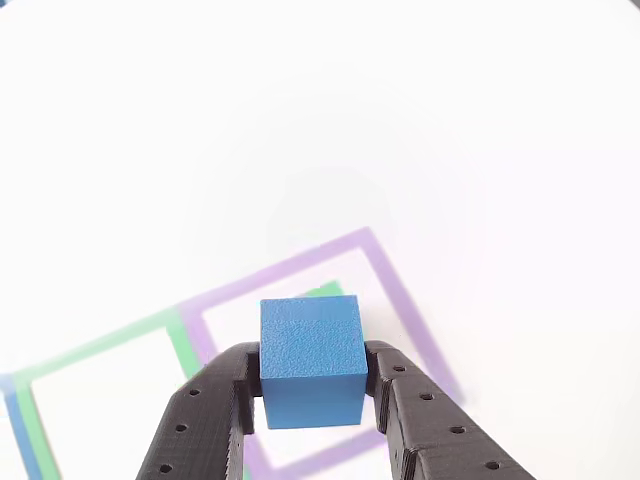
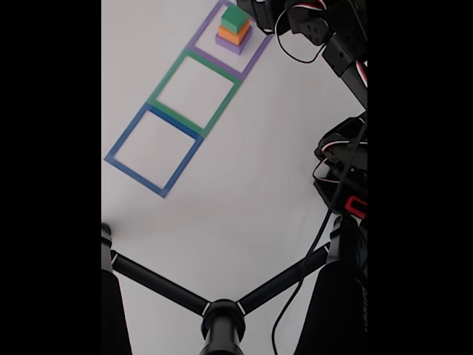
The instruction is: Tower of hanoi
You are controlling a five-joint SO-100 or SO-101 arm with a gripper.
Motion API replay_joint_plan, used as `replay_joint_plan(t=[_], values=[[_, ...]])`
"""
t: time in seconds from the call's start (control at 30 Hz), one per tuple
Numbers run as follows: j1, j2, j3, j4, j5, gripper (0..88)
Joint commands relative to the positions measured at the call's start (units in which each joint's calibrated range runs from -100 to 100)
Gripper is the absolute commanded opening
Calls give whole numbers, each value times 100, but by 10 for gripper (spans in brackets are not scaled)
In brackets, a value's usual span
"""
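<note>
The black two-finger hand (image 1: 312, 400) pinches a small blue plastic cube (image 1: 310, 358) above the purple taped square outline (image 1: 400, 300) on the white bench (image 1: 320, 120). Best lowered level and centred onto the green-orange-purple block stack (image 2: 235, 29), then released gently.
</note>
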Motion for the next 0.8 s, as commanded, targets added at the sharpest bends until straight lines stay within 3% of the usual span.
replay_joint_plan(t=[0.0,0.3,0.77], values=[[-160,-261,-1695,1890,39,24],[-544,-188,-3305,3688,39,23],[-1244,-317,-3286,4157,39,27]])
